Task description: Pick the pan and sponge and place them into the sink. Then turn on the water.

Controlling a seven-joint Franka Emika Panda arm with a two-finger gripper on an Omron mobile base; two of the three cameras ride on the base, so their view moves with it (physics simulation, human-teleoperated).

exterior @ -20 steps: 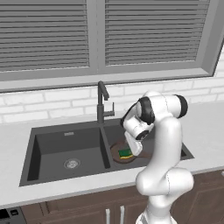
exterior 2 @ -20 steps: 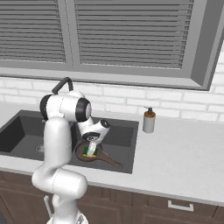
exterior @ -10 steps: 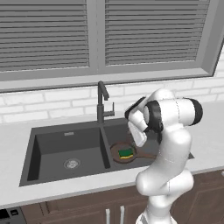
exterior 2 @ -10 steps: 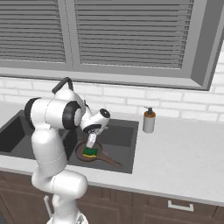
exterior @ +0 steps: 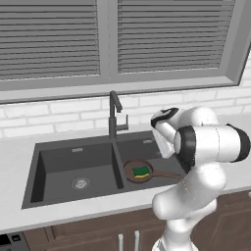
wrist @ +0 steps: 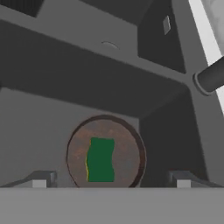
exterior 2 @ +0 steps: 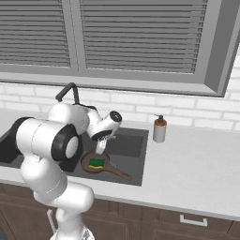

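Dark grey sink [exterior: 73,152]: we see two basins; the right one holds the pan, the left shows a round drain [exterior: 80,183].
Faucet [exterior: 114,113]: slim, dark, behind the divider; we see no water.
Gripper [exterior 2: 100,149]: above the right basin, over the pan, touching nothing; fingers spread wide, nothing between them.
Pan [exterior: 137,171]: flat on the right basin floor, handle pointing right in our left base view.
Sponge [wrist: 100,159]: green side up, lying inside the pan.
Soap bottle [exterior 2: 160,129]: on the counter right of the sink.
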